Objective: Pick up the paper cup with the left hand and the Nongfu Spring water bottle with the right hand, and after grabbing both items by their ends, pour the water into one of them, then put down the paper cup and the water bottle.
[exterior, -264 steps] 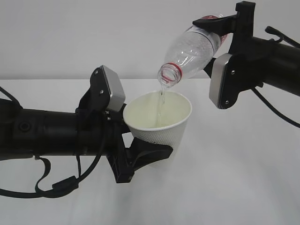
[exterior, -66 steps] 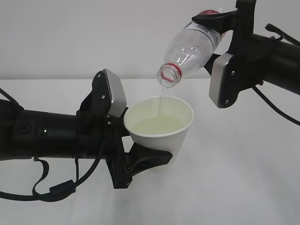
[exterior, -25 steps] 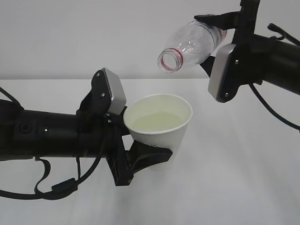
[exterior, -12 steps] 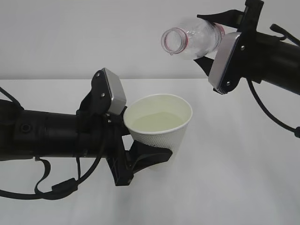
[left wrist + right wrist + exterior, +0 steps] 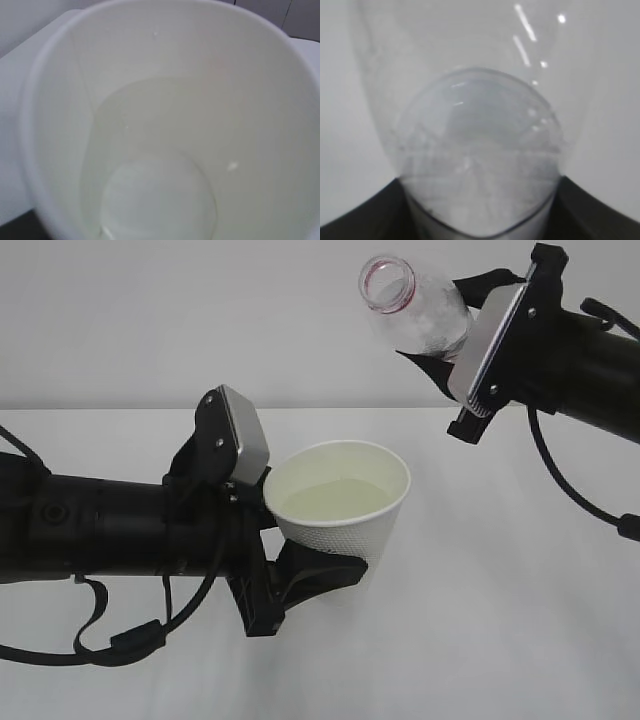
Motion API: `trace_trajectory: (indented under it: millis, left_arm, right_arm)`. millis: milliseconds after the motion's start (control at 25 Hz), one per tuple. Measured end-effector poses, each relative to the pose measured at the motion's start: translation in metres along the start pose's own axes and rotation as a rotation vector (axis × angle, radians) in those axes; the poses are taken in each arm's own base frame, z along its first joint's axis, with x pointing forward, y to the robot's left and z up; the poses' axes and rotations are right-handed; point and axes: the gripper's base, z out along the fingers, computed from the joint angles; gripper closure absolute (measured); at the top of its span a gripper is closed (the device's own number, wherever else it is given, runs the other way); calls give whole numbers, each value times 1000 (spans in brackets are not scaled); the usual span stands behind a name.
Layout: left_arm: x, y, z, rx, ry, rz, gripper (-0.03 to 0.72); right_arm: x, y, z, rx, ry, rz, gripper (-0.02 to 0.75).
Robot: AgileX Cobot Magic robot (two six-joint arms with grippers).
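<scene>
The white dimpled paper cup [image 5: 345, 510] hangs above the table, leaning slightly right, with my left gripper [image 5: 335, 558] shut on its lower part. Clear water [image 5: 335, 500] lies in it. In the left wrist view the cup's cream inside [image 5: 60, 100] fills the frame, with water [image 5: 160, 150] over its bottom and a dark fingertip at the bottom left corner. Up at the top right, my right gripper [image 5: 450, 325] is shut on the base end of the clear Nongfu Spring water bottle [image 5: 420, 315]. Its open red-ringed mouth points up and left. In the right wrist view the bottle [image 5: 480, 140] sits between dark fingers [image 5: 355, 220].
The white table [image 5: 500, 620] runs under both arms to a plain pale wall behind. Black cables [image 5: 110, 640] loop below the left arm, and another trails under the right arm at the right edge.
The right gripper has swung the bottle from mouth-down over the cup to mouth-up, turning it in place. The stream has stopped. The left arm and the cup have stayed put.
</scene>
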Motion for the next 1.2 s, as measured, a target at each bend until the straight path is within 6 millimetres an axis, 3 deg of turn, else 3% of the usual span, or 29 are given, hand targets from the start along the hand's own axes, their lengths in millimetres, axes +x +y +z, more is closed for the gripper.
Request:
trace_trajectory:
  millis: [1200]
  left_arm:
    - [0,0,0,0,0,0,190]
  right_arm:
    - [0,0,0,0,2,389,307]
